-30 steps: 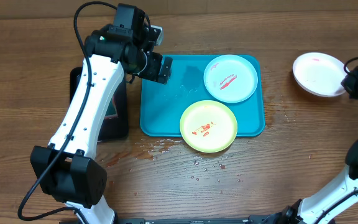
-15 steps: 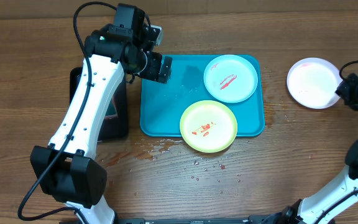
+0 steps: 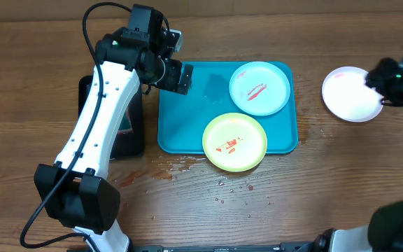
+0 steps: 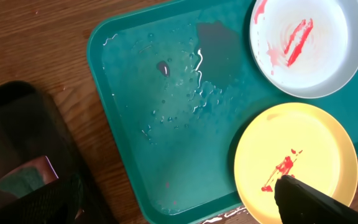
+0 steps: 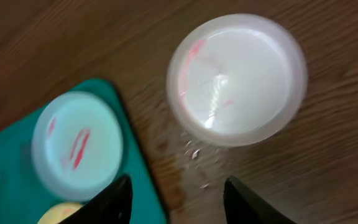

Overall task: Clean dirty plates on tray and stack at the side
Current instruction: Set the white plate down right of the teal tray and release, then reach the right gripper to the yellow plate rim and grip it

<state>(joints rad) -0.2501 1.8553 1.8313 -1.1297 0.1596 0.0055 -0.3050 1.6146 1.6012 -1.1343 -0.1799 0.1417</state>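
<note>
The turquoise tray (image 3: 187, 119) lies mid-table with water on its bare left half (image 4: 185, 124). Two plates with red smears rest on it: a pale mint one (image 3: 259, 87) at the far right and a yellow-green one (image 3: 234, 142) overhanging the near rim. The white plate (image 3: 352, 94) lies flat on the wood right of the tray, with a faint red mark near its rim (image 5: 238, 78). My right gripper (image 3: 392, 77) hovers open above this plate's right side, with only wood and the tray edge showing between its jaws (image 5: 179, 193). My left gripper (image 3: 177, 75) hangs wide open over the tray's far-left corner (image 4: 181, 196).
A black tray (image 3: 89, 91) holding a sponge (image 4: 23, 177) sits left of the turquoise tray, partly under my left arm. Water drops and a reddish wet patch (image 3: 180, 166) lie on the wood in front of the tray.
My right gripper opened and let go of the white plate, which settled flat on the table. The gripper then lifted away. The left arm stayed still.
</note>
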